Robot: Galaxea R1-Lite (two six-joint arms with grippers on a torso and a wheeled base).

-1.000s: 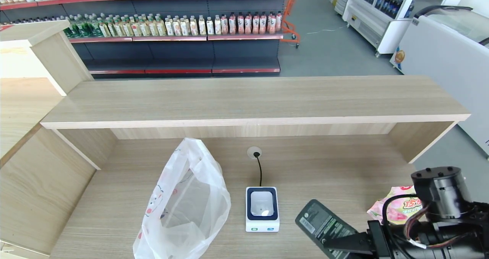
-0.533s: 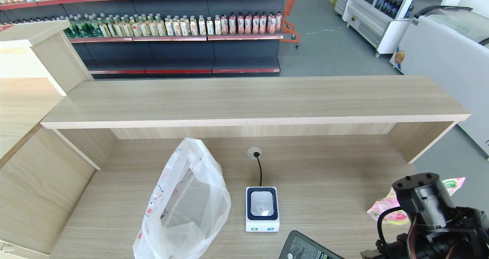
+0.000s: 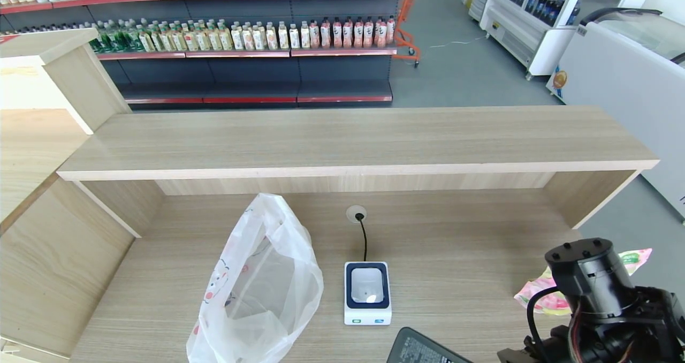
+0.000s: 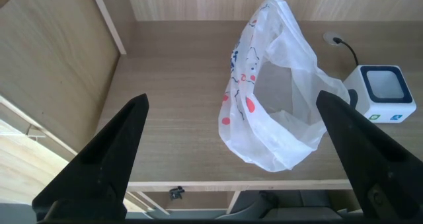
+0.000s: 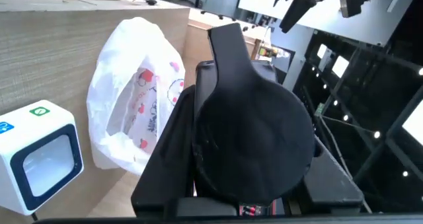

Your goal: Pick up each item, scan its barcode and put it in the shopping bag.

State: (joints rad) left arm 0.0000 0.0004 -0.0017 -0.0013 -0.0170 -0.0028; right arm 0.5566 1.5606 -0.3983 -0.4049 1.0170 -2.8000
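The right gripper [image 5: 211, 85] is clamped on a dark pump bottle, with one black finger flat along its upper face and the other beneath it. From the right wrist the bottle shows a smooth, rounded, matte black pump head that covers most of the finger ends, so exactly where the pads touch it is hard to make out. In the head view only one rounded corner of the bottle appears, flat and dark grey with small pale print too fine to read. That corner points toward the robot's left, and the bottle's long axis appears to run back toward the gripper, though the lower edge of the view cuts off the rest of it. The corner sits near the scanner [image 3: 367, 293], on the robot's side of it and a little to the right. Its height above the counter [image 3: 465, 256] cannot be told.

The scanner is a small white box with a dark-framed glass window facing up. A thin black cable [image 3: 364, 240] runs from it to a round hole farther back in the pale wood-grain counter. Just to its left stands the shopping bag [image 3: 257, 282], thin, crinkled, translucent white plastic with red and dark printed marks, its mouth gaping.

A pink snack packet [image 3: 538, 293] lies at the counter's right end, largely hidden behind the right arm [image 3: 594, 277].

The left gripper [image 4: 231, 98] hangs over the counter's left side with its two black wedge-shaped fingers [image 4: 109, 164] spread wide and nothing between them.
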